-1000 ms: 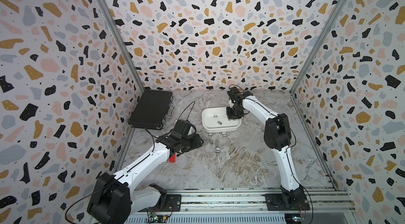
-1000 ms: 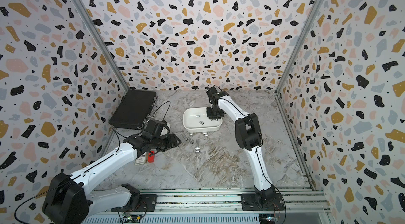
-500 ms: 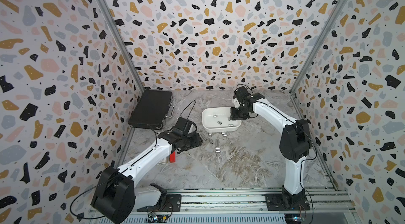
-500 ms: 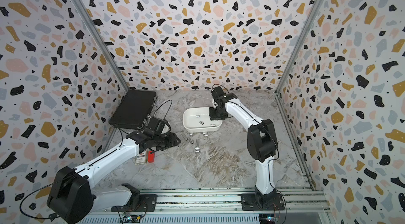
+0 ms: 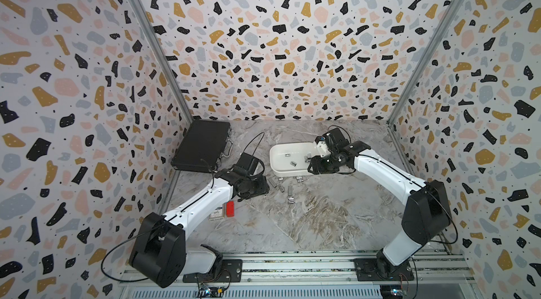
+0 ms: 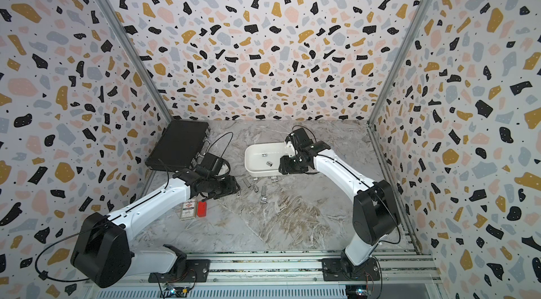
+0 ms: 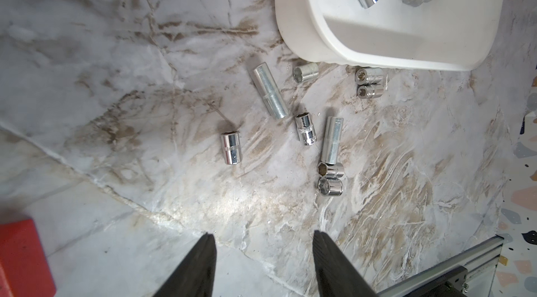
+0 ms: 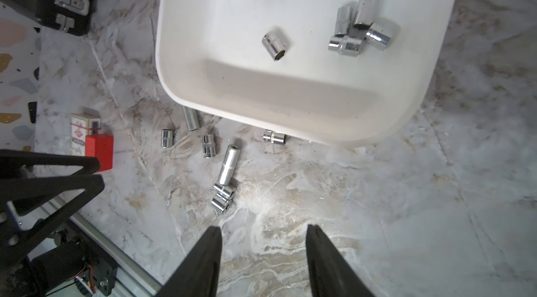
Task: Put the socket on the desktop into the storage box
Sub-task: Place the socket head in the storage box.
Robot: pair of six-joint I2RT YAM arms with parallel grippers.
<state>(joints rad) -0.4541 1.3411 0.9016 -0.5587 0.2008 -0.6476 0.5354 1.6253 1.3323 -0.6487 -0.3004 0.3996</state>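
Left arm: the white-and-black left arm (image 5: 199, 204) starts at the near-left rail. From its black elbow, low at the near left, the forearm slants far and right, and its wrist sits low just near of the flat black latched case (image 5: 202, 145).
Left tool: the left tool (image 7: 263, 234) points right at the scattered parts, a little above the surface, with its fingers spread and nothing between them.
Right arm: the right arm (image 5: 386, 174) rises from the near-right rail to a raised black elbow, then the forearm runs left and far, down to the box's right end.
Right tool: the right tool (image 8: 263, 227) hangs over bare marble by the box's near-right corner, its fingers spread and holding nothing.
Loose parts: nine chrome cylindrical steel sockets (image 7: 332, 143), two of them long, lie on their sides on the grey marble-patterned tabletop (image 5: 322, 218), just near of the box and between the two tools.
Storage box: the white shallow rounded-corner storage box (image 5: 289, 173) stands at the far middle. Two single sockets lie in it, and a touching cluster lies towards its right end.
Other things: a red rectangular block (image 5: 230, 209) lies beside a small printed card packet (image 6: 188, 209) under the left forearm.
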